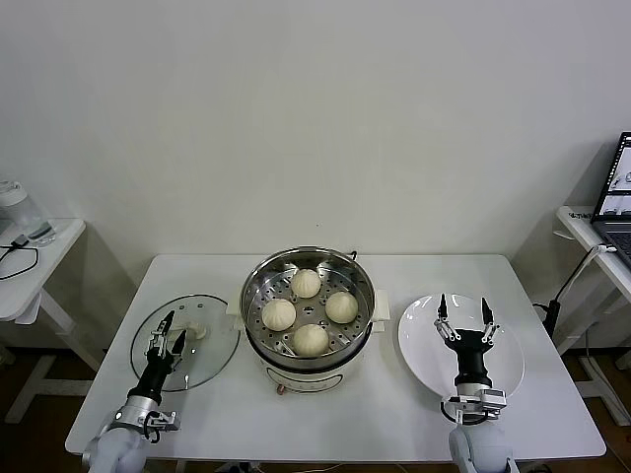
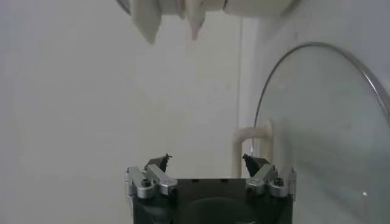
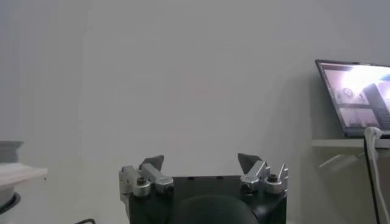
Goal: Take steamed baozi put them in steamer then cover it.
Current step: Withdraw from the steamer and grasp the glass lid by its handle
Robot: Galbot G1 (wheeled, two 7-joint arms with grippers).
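Both grippers reach level over the worktop (image 1: 552,414), jaws spread wide and holding nothing.
Left gripper (image 1: 168,333) hovers over the cover (image 1: 212,340), which lies flat just left of the steamer (image 1: 308,305); its handle (image 2: 253,143) stands beyond the jaws. Four baozi (image 1: 311,339) sit on the steamer's tray. Right gripper (image 1: 463,317) hovers over a white plate (image 1: 419,345), right of the steamer.

I saw a white plate (image 1: 422,347) on the white table (image 1: 552,394), right of centre. A laptop (image 1: 617,197) sat open on a side desk (image 1: 592,246) further right.
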